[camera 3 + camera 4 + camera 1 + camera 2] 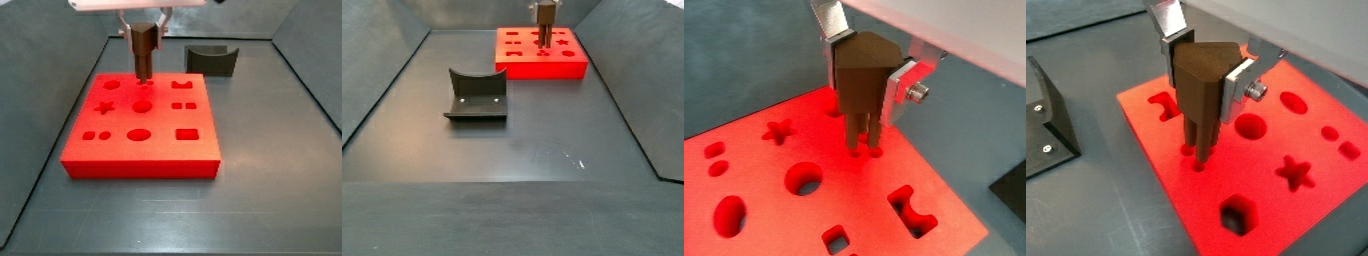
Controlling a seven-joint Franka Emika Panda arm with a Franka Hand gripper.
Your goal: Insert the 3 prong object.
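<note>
While the prongs of the 3 prong object are still just above the red block, the thing to get right, I'd say, is keeping the peg plumb and each prong lined with its own small hole before pressing down, since any twist would likely jam it against the block's face. Nearest to me on this side of the block stands the dark grey curved block, well apart and out of the way. Farther off, above the block's near edge, the gripper hangs, its silver fingers drawn narrow and clamped on the peg's flat sides.
</note>
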